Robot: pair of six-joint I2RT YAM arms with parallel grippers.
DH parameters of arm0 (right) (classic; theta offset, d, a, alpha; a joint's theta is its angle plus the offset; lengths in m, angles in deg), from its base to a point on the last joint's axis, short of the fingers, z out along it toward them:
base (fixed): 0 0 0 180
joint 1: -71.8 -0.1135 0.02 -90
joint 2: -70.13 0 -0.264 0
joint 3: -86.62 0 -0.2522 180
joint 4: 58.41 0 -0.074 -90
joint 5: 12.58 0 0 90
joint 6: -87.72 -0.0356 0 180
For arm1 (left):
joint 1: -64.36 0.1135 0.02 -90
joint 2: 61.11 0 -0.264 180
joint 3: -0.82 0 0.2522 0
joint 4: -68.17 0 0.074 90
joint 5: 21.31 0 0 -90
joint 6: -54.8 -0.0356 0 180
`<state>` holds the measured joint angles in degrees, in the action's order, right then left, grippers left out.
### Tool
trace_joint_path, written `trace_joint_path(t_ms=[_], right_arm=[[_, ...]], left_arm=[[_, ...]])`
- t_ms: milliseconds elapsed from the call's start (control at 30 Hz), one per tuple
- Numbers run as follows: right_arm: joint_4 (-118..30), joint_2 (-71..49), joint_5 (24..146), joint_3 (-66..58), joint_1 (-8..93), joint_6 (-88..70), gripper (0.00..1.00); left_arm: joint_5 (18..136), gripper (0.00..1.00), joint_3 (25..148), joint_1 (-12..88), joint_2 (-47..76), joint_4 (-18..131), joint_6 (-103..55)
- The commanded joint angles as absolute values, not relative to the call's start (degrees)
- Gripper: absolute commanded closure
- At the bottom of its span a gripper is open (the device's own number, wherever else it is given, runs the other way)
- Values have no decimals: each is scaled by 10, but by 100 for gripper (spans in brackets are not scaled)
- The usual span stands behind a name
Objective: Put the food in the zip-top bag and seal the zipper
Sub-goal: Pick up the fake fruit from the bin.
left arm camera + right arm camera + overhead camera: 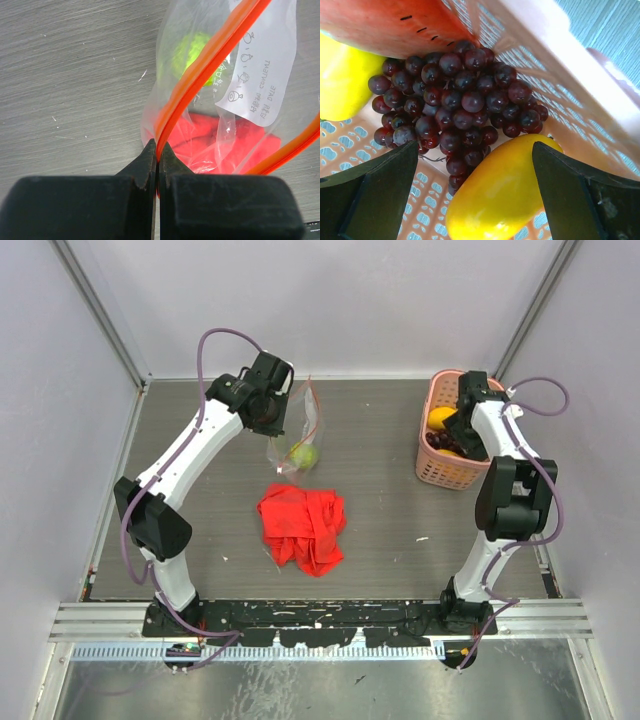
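Top view. The left gripper [272,405] sits in the upper centre-left of the frame at the top edge of the zip-top bag [300,425]. The bag hangs down to the table [380,440], with a green fruit [304,455] in its lower end. A red cloth [303,528] lies crumpled at centre, just below the bag. The pink basket [445,472] is at upper right, and the right gripper [466,405] is lowered into it.

Left wrist view. The jaws are clamped tight on the zipper [200,70], which runs diagonally to the upper right. Behind the strip are the green fruit and a white label [260,75]. The red cloth shows through the plastic.

Right wrist view. The fingers are spread wide and grasp nothing. The grape bunch [460,100] lies between them, with a yellow fruit [500,195] below it. A watermelon slice [395,25] is at top left, and a second yellow piece is at the left edge.
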<state>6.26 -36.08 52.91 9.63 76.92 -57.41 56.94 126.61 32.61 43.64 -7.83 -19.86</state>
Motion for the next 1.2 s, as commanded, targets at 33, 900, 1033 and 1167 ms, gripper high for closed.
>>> trace_joint_path(t_ms=[33, 900, 1033, 1167], right_arm=[[51, -369, 555, 110, 773, -558, 0], [-35, -326, 636, 143, 776, -180, 9], [-16, -345, 644, 156, 775, -148, 9], [41, -370, 686, 192, 775, -132, 9]], left_arm=[[571, 100, 1267, 329, 410, -71, -208], [580, 100, 1267, 329, 408, -67, -208], [580, 100, 1267, 329, 407, -67, -209], [583, 100, 1266, 329, 408, -66, -208]])
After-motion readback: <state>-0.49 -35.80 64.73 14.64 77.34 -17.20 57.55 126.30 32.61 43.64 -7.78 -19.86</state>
